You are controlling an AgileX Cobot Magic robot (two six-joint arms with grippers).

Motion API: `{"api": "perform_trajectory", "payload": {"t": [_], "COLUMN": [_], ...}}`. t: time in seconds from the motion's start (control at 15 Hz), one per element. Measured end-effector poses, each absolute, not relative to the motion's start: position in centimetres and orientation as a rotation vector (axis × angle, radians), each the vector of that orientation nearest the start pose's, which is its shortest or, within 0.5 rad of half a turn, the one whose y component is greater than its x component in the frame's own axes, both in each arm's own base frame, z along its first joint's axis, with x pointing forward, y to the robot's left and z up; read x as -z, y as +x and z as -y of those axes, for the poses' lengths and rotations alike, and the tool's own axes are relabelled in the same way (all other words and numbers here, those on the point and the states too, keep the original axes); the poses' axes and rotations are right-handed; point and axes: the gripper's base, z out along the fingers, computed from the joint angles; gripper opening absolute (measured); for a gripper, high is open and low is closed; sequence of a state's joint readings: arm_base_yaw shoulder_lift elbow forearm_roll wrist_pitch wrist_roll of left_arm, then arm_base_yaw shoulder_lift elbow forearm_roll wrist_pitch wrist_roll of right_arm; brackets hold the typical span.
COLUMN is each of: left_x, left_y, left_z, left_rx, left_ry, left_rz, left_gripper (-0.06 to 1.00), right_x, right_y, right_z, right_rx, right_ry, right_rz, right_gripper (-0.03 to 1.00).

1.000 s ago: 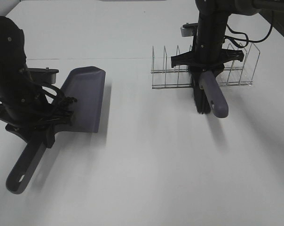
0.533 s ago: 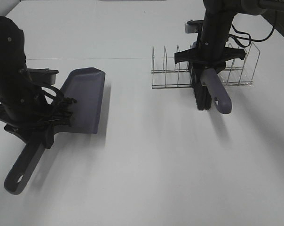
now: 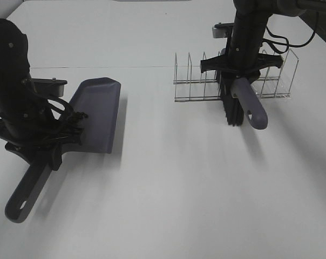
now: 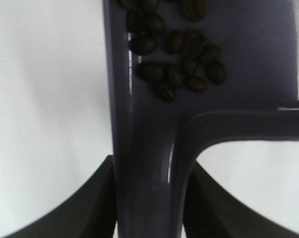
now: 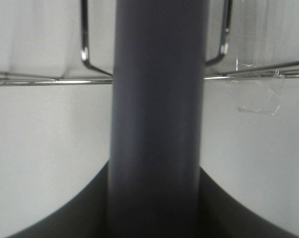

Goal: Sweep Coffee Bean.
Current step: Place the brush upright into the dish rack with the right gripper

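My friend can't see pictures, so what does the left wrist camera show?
Dark coffee beans lie clustered inside a grey-purple dustpan, by its handle. Two dark pincer fingers flank the handle over a white table.

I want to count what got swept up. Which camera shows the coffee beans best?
The left wrist view: the coffee beans lie close up in the dustpan. The exterior high view shows the dustpan, but the beans are only a small dark cluster; the right wrist view shows none.

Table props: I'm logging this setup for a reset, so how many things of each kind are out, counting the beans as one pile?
Dustpan: 1
Brush: 1
Wire rack: 1
Coffee bean pile: 1
Total: 4
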State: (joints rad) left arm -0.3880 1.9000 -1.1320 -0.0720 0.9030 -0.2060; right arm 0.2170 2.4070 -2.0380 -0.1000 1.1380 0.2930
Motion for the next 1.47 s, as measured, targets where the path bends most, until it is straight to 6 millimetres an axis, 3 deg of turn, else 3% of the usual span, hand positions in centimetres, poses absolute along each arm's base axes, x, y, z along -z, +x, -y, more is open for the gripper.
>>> {"api": "perform_trajectory", "payload": {"t": [0.27, 0.33, 0.53, 1.2, 1.47], "left_x": [-14.6, -14.6, -14.6, -14.6, -14.6], "left_y": [30.8, 30.8, 30.8, 30.8, 30.6], "left_z": [13.2, 13.2, 13.2, 13.1, 13.1], "left_rx": [0.079, 0.079, 0.079, 0.077, 0.068], "left_ry": [0.217, 0.217, 0.217, 0.218, 0.22], "left_rz": [-3.162, -3.162, -3.162, -3.167, -3.188], "left_gripper": [0.33, 0.33, 0.33, 0.33, 0.33], "right_x": [-16.2, -16.2, -13.4, -13.5, -14.6], "right_y": [49.2, 49.1, 48.9, 49.1, 49.3], "right_z": [-10.0, -9.9, -10.1, -10.3, -10.6], "right_rx": [0.068, 0.072, 0.062, -0.004, -0.053], "right_ry": [0.062, 0.064, 0.038, 0.017, -0.058], "right_rz": [-2.924, -2.934, -3.025, -3.024, -3.018], "right_gripper": [0.27, 0.27, 0.27, 0.28, 0.66]}}
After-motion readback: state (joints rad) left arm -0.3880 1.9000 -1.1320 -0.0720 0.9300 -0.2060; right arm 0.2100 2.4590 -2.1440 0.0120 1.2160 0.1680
